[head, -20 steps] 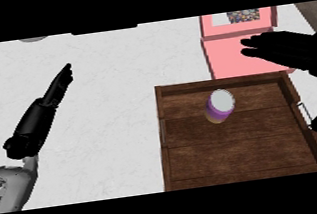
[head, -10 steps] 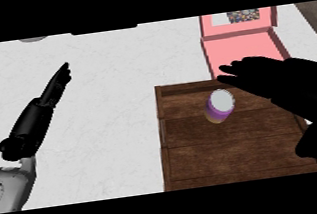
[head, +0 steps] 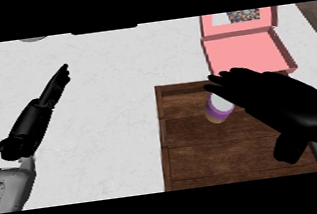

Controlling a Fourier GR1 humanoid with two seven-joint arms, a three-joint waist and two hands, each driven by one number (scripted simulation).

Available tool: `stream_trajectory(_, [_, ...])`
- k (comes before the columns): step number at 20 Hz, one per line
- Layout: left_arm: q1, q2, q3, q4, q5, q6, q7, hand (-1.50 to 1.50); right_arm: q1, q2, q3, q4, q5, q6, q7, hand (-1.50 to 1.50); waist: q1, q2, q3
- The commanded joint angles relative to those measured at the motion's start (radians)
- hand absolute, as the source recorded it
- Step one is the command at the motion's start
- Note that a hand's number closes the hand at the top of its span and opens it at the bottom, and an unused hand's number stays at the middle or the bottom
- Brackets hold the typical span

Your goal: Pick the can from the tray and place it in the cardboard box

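I see the purple-banded can (head: 218, 110) standing upright in the wooden tray (head: 198, 159), near its far edge; no label on it is readable. My right hand (head: 280, 103) hovers over the tray, fingers spread and relaxed, fingertips beside the can, holding nothing. The pink cardboard box (head: 246, 53) lies open just beyond the tray. My left hand (head: 52, 93) is held edge-on, fingers straight, above the white desk (head: 113, 74) left of the tray.
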Motion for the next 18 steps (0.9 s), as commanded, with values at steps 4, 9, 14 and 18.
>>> stream_trajectory(4, [-0.030, -0.044, 0.021, -0.043, -0.026, -0.031, 0.090, 0.00, 0.019, 0.051, -0.066, -0.015, 0.068, 0.072, -0.024, -1.50, -0.004, -0.001, 0.000])
stream_trajectory(9, [0.081, -0.053, 0.036, -0.087, -0.066, -0.034, 0.016, 0.00, 0.016, 0.157, 0.045, 0.081, 0.244, 0.002, -0.020, -1.50, 0.004, -0.001, 0.000])
stream_trajectory(14, [0.012, -0.082, 0.047, -0.066, -0.083, -0.051, 0.052, 0.00, 0.024, 0.138, 0.033, 0.272, 0.368, -0.140, -0.196, -1.50, 0.004, 0.001, 0.000])
stream_trajectory(18, [0.022, -0.091, 0.081, -0.033, -0.091, -0.071, 0.020, 0.00, 0.123, 0.126, -0.006, 0.168, 0.360, -0.097, -0.216, -1.50, -0.005, 0.000, 0.000])
